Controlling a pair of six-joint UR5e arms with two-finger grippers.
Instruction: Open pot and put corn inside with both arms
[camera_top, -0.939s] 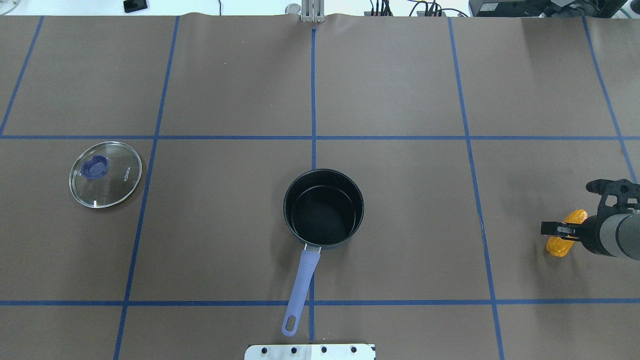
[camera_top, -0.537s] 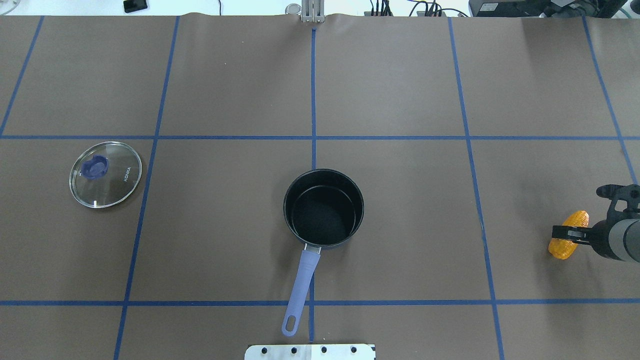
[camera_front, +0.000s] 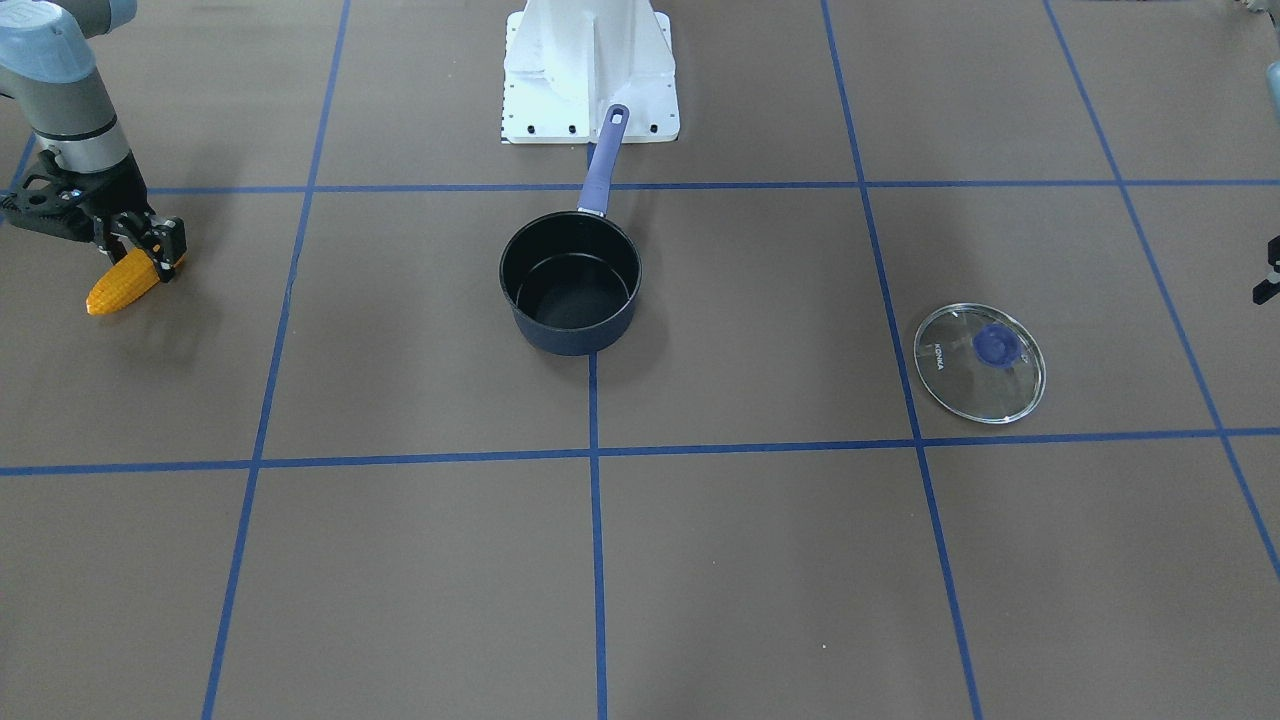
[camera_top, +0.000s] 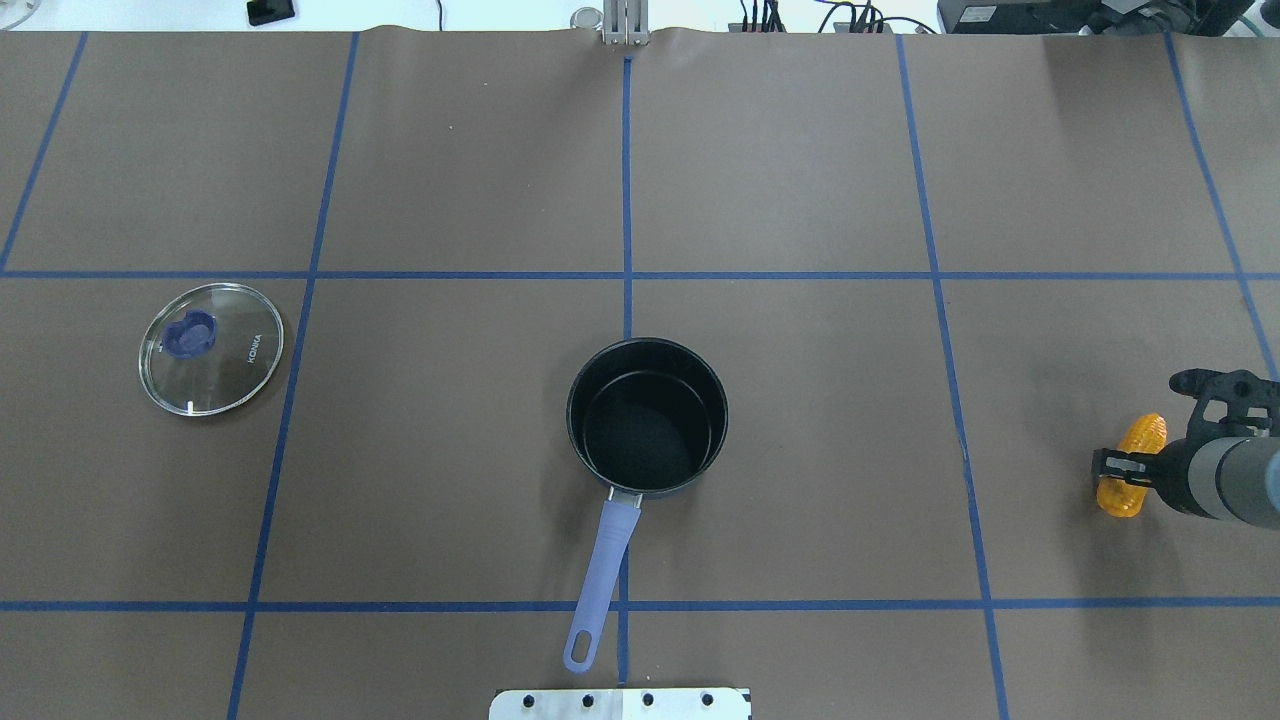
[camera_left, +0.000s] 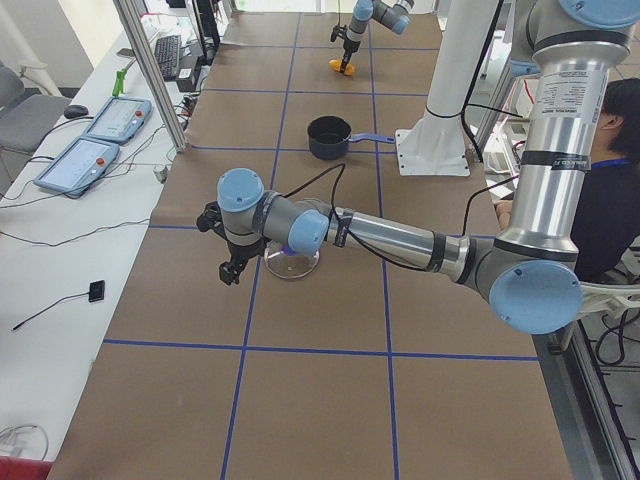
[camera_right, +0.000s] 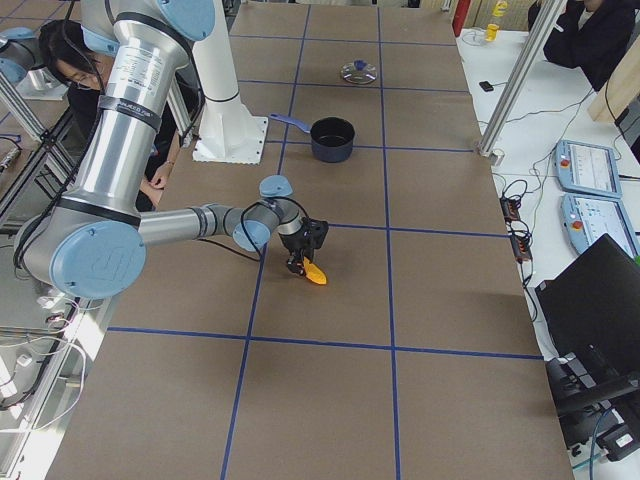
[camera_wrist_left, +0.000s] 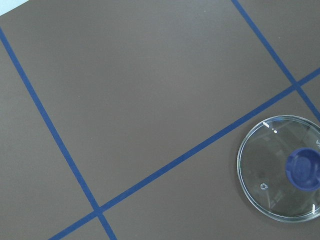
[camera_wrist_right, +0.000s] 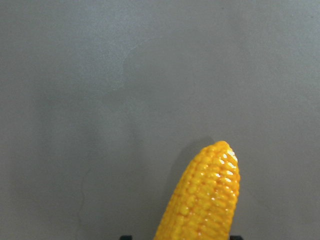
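corn (camera_front: 118, 285) in right claw (camera_front: 160, 255) slants diagonally, tip away from robot base (camera_front: 590, 70).

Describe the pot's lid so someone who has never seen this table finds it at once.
On the brown table with blue tape lines, find the dark pot at the middle. Off to the robot's left of it, a round lid lies flat. It alone is clear glass, with a blue knob.

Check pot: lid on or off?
Off. The pot shows an empty black interior; the glass lid lies flat on the table, well apart.
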